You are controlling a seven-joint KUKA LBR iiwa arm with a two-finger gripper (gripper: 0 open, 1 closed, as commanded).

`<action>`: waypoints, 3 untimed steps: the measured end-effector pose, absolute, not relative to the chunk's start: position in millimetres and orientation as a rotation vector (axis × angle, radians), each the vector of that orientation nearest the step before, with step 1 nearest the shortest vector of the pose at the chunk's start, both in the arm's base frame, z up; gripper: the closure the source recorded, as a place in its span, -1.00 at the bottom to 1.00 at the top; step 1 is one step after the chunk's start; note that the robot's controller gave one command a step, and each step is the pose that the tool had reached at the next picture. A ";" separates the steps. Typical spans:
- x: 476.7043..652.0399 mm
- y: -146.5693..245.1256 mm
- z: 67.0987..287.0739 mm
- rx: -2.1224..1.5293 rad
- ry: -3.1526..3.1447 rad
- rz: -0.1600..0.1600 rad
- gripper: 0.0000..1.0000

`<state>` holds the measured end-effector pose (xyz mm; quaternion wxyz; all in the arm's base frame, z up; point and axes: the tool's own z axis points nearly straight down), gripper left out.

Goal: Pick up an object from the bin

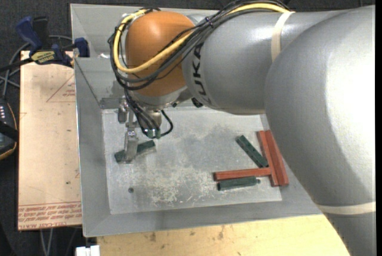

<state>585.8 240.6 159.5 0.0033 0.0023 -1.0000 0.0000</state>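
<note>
Hovering low over 1 dark green bar (pixel 144 145) at the left of the grey bin (pixel 91 129), the gripper (pixel 131 142), jaws' state impossible to tell, should straddle its narrow width squarely, then lift straight.

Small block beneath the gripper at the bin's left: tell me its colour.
The small block is dark green; the camera view shows it best.
</note>
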 end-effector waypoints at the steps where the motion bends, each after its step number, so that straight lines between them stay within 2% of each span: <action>1: 570.6 215.2 73.9 0.124 -3.131 0.004 -1.00; 2: 573.2 216.9 78.8 0.124 -3.139 -0.002 1.00; 3: 576.1 204.9 210.4 0.067 -3.152 -0.007 1.00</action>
